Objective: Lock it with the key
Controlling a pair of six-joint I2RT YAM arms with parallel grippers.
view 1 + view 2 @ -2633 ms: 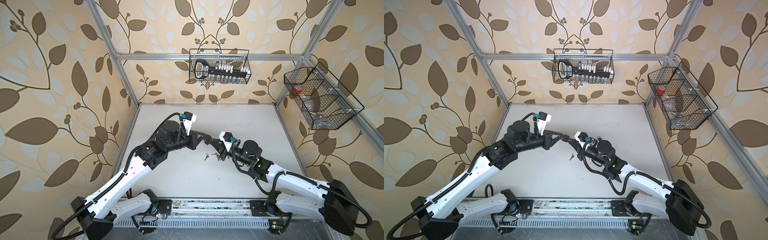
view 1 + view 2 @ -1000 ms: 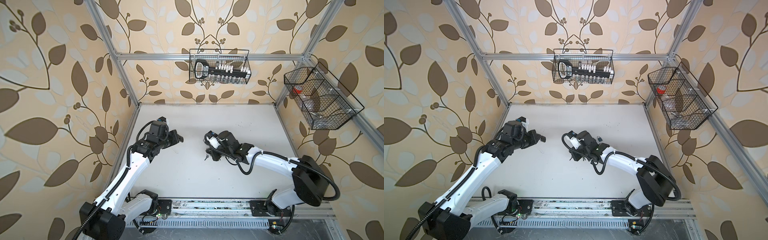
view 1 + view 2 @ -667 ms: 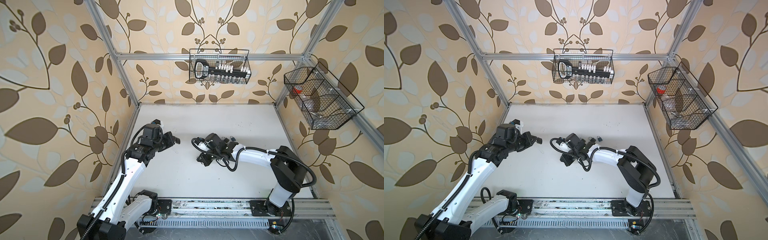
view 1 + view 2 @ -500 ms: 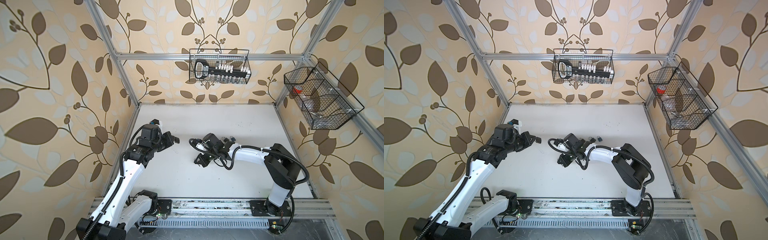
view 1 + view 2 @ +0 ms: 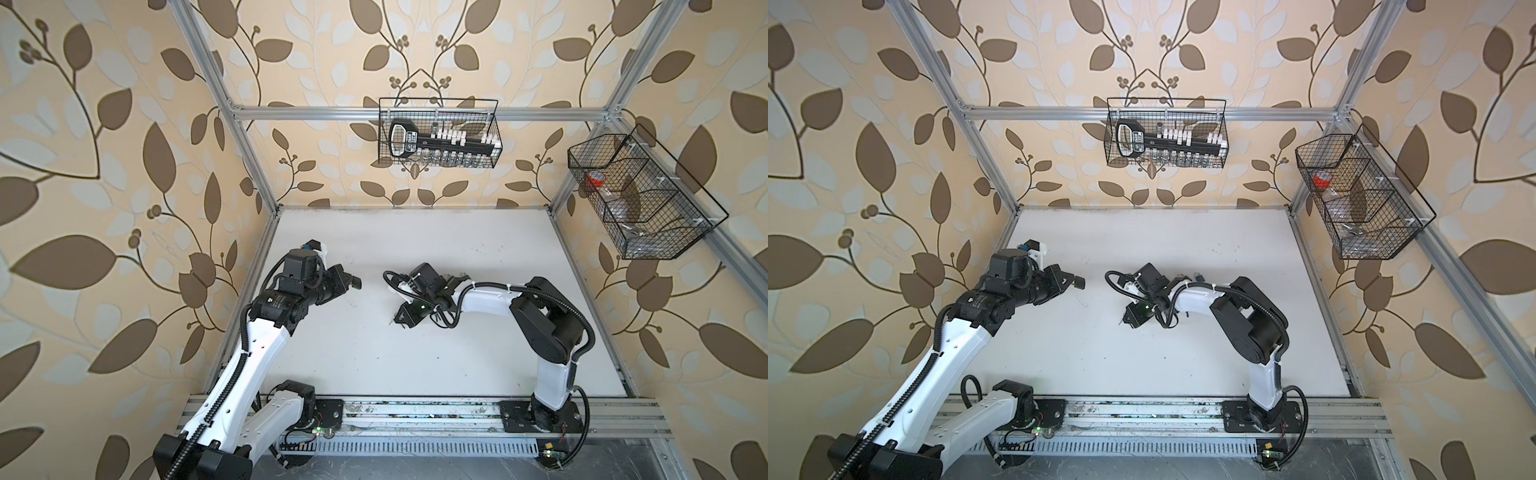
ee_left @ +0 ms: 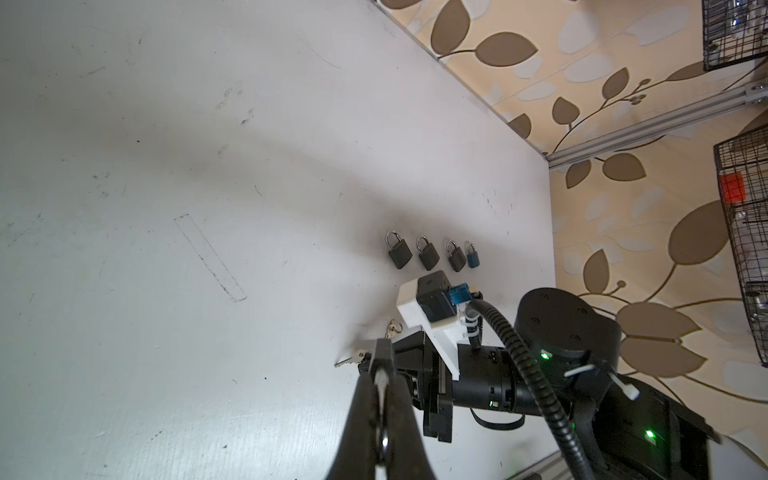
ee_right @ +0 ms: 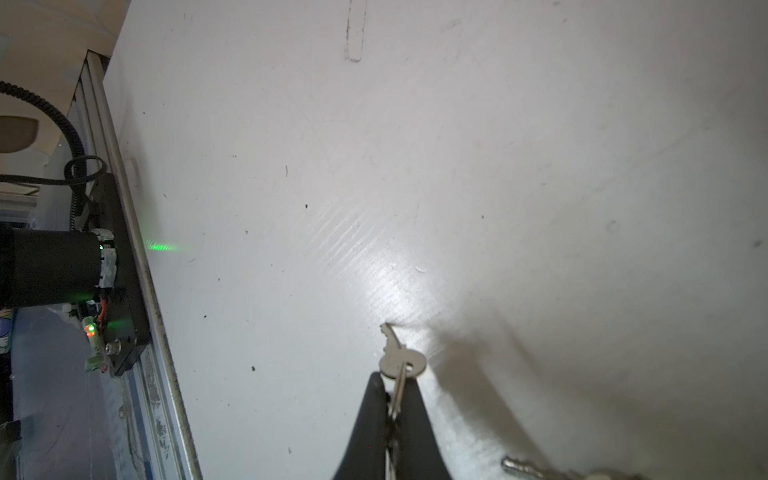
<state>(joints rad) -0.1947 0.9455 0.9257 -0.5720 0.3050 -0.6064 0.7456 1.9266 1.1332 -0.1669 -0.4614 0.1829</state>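
The key (image 7: pixel 401 359) hangs low near the middle of the table (image 5: pixel 415 374), pinched by its ring between the fingers of the right gripper (image 7: pixel 395 384). Four padlocks (image 6: pixel 429 257) lie in a row nearby, toward the rear right corner. The left gripper (image 5: pixel 355 282), holding a dark padlock by its shackle, hovers nearer the left edge.

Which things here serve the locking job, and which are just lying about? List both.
For the job:
- key pinched in the shut right gripper
- another key on the table
- three dark padlocks and a blue padlock, in a row
- left gripper, holding another padlock

Lying about:
- back wire basket holding a black tool set
- side wire basket holding a red item
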